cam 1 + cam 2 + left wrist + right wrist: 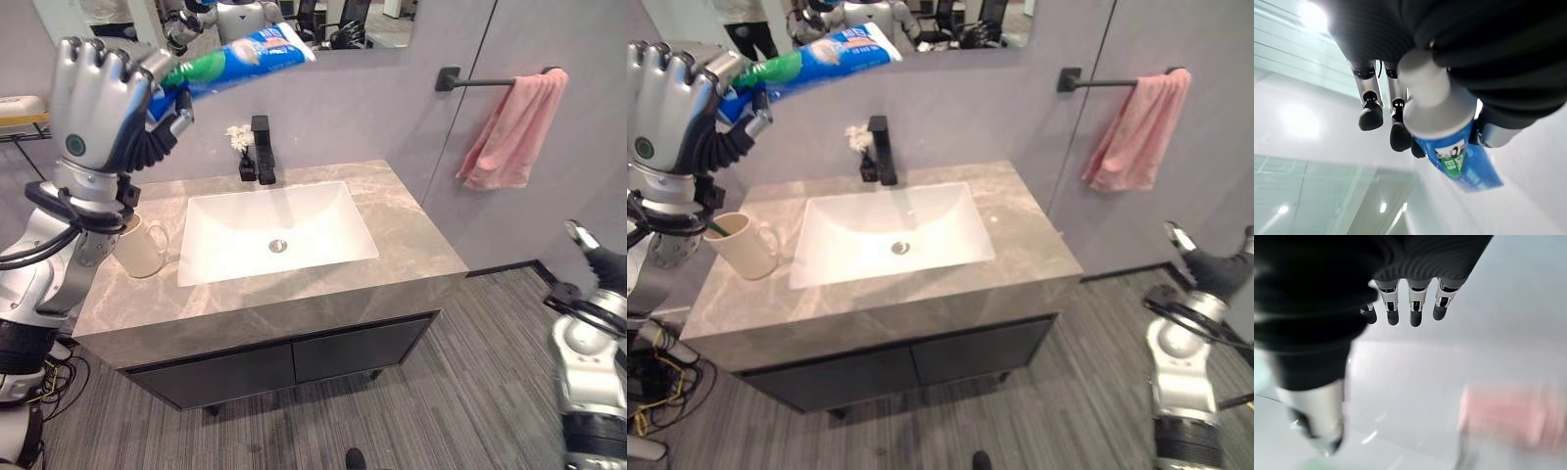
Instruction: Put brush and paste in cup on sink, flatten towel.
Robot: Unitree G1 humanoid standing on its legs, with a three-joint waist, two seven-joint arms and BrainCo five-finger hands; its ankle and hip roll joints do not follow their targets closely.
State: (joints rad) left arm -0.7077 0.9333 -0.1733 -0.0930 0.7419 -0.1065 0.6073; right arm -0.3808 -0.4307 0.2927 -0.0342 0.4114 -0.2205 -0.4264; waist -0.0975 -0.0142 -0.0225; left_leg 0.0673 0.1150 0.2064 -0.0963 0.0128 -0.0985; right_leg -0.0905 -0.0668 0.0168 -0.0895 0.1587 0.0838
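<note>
- Left hand raised high at the left end of the grey marbled worktop, fingers curled round the cap end of the blue-and-green toothpaste tube.
- Tube's long axis runs nearly level, slanting a little upward toward the mirror, with the crimped tail away from the hand and the grey cap at the palm.
- Cream ceramic mug stands upright on the worktop just beside the white basin, below the holding hand. A thin dark-green stick shows at its rim, probably the brush; can't say for sure.
- Key relation: mug mouth faces up, tube lies almost sideways above it. Judgement: tube needs tipping upright and lowering, cap end first.
- Right hand low at the right, well apart from the worktop, fingers straight and relaxed, holding nothing.
- Pink towel hangs bunched on the black wall bar, nearer the right hand; not yet flattened.
</note>
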